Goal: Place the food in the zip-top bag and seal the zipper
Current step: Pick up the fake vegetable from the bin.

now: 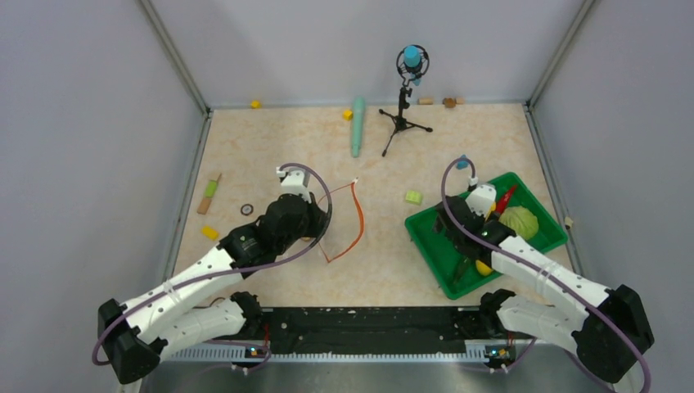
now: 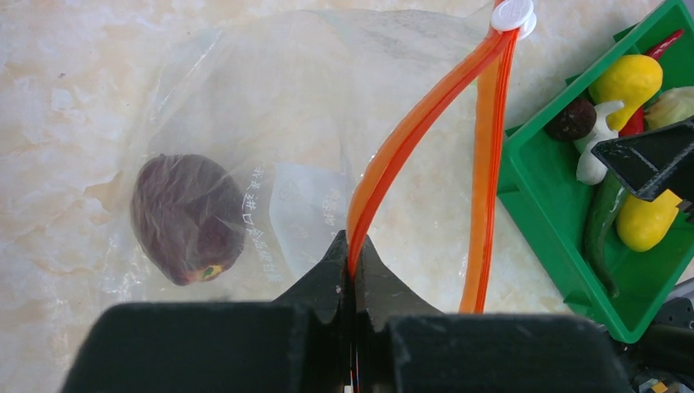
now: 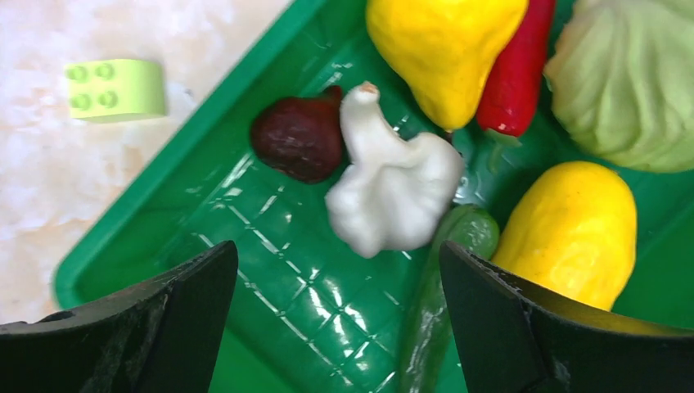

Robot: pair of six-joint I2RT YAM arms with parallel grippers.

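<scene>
Zip-top bag (image 2: 270, 123): clear, floppy, lay on the bench (image 2: 57, 98) in front of my left arm, its mouth turned toward the green tray (image 2: 556, 213)

Contents of the bag: one dark red fruit (image 2: 188, 217), lying beside the white label (image 2: 303, 205)

Zipper (image 2: 409, 131): orange-red strip, its two halves apart along most of their length and meeting at the white slider (image 2: 512, 15) at the far end; the mouth stood unsealed

Left tool (image 2: 353, 250): clenched on one half of the zipper, that half lifted in an arc above the bag

Right tool (image 3: 335, 254): released, jaws spread wide with nothing between them, hovering over the near part of the tray

Food held in the tray:
- white garlic bulb (image 3: 393, 192), touching the dark red round piece (image 3: 299, 139)
- two yellow pieces, one at the far side (image 3: 442, 49), one near my right finger (image 3: 573, 229)
- red chili (image 3: 515, 74), between the far yellow piece and the green leafy ball (image 3: 630, 82)
- long green vegetable (image 3: 442, 295), just beside the garlic

Off the tray: light green block (image 3: 114, 88) on the bench, apart from the tray's rim
</scene>
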